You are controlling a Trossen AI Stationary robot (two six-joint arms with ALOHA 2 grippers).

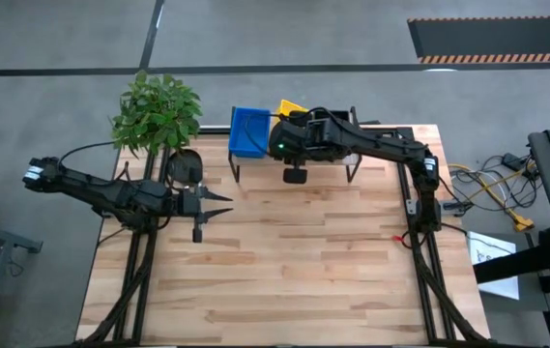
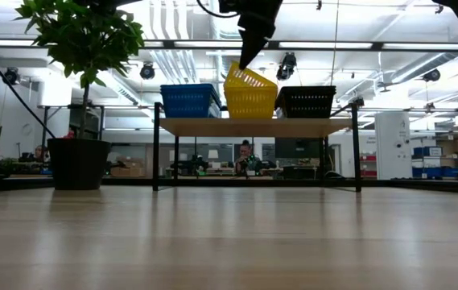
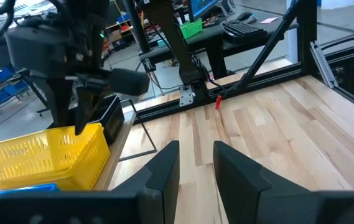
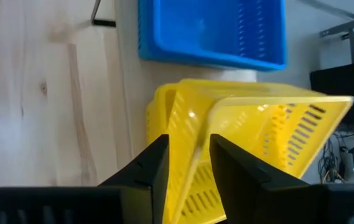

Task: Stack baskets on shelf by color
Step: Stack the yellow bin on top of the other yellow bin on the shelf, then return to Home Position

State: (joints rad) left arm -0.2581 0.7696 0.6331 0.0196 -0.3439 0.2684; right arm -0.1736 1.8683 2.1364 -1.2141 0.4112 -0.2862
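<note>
Yellow plastic is what the moment turns on: the top yellow basket (image 2: 249, 84) sits tilted on the yellow stack (image 2: 250, 105) in the middle of the shelf (image 2: 257, 126), one edge riding high, not yet nested flat. The blue baskets (image 2: 190, 100) stand on one side of it and the black baskets (image 2: 304, 101) on the other, all on the shelf's wooden top.

The right end effector (image 4: 186, 158) hangs directly above that tilted basket, its fingers straddling the raised rim, which runs between them. The fingers stand partly apart; I cannot tell from here whether they press the rim or merely bracket it. I'd judge the basket needs to settle down level into the stack.

The left end effector (image 3: 195, 165) waits over the desk (image 1: 303, 261) beside the plant pot (image 1: 185, 166), well away from the shelf, fingers partly spread and holding nothing. The right arm is plainly the nearer one.
</note>
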